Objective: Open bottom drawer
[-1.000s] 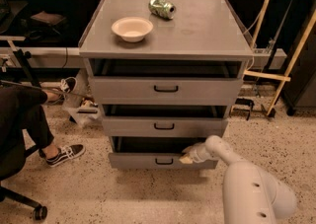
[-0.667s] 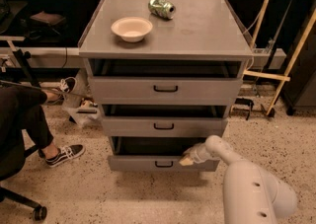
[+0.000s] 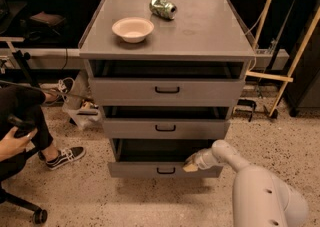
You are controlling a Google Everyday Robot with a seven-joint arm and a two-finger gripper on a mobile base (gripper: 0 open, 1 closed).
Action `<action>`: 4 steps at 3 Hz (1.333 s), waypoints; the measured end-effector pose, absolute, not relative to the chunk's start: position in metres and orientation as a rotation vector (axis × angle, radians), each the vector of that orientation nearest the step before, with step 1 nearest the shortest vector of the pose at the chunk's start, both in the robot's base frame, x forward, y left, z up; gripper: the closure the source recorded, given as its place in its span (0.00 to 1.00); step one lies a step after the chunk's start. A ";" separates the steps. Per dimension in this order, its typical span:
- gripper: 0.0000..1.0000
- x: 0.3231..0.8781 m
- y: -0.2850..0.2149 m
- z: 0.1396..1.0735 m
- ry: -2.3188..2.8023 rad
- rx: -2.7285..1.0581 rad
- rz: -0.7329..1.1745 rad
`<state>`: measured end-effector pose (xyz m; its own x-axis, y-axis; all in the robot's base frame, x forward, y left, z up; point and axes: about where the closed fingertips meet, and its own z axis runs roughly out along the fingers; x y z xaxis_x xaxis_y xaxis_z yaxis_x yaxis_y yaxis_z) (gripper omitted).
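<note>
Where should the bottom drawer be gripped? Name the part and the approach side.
Probably the black bar handle, centred on the bottom drawer front, approached straight from the front: it is the one grippable bar on a flat face, and a centred pull would likely slide evenly. The gripper sits at the front's top edge, right of the handle.

You have the bowl (image 3: 132, 28) on the cabinet top (image 3: 200, 36), the can (image 3: 163, 7) near it at 2 o'clock. Under the top drawer (image 3: 210, 91) and middle drawer (image 3: 200, 129), the bottom drawer (image 3: 135, 170) juts forward. Your gripper (image 3: 190, 165) is at its front's upper edge, 3 o'clock of its handle (image 3: 165, 171). A seated person (image 3: 20, 103) is at the cabinet's 9 o'clock.
</note>
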<state>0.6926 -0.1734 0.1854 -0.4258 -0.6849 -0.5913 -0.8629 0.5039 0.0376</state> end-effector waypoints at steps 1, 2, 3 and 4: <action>1.00 0.692 -0.173 0.185 2.239 -1.267 0.462; 1.00 0.687 -0.175 0.185 2.238 -1.280 0.456; 1.00 0.676 -0.178 0.184 2.202 -1.291 0.433; 1.00 0.675 -0.178 0.186 2.202 -1.291 0.433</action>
